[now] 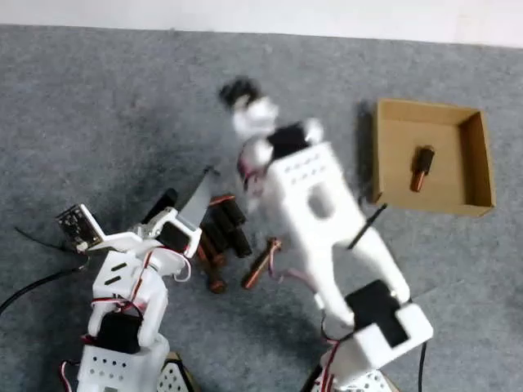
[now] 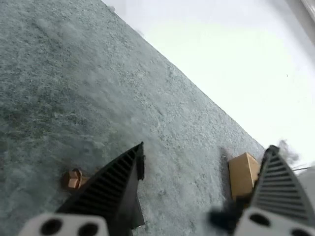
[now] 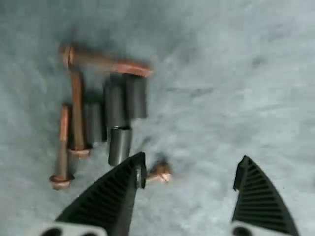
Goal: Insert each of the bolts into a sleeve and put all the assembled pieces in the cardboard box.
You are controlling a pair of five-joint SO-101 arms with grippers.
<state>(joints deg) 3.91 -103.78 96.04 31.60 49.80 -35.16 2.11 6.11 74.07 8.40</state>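
Several black sleeves (image 3: 114,103) and copper bolts (image 3: 77,115) lie in a loose cluster on the grey carpet, with one more bolt (image 3: 160,173) close to my right gripper's finger. In the high view the sleeves (image 1: 229,224) and bolts (image 1: 261,265) lie between the two arms. The cardboard box (image 1: 474,155) at the right holds one assembled piece (image 1: 421,169). My right gripper (image 3: 192,164) hangs open above the carpet beside the cluster, holding nothing. My left gripper (image 2: 206,150) is open and empty, with a bolt (image 2: 74,179) beside one finger and the box (image 2: 243,174) farther off.
The carpet ends at a white floor strip (image 1: 327,12) along the far side. The right arm's white body (image 1: 319,204) stretches between the cluster and the box. Cables (image 1: 33,282) trail by the left arm's base.
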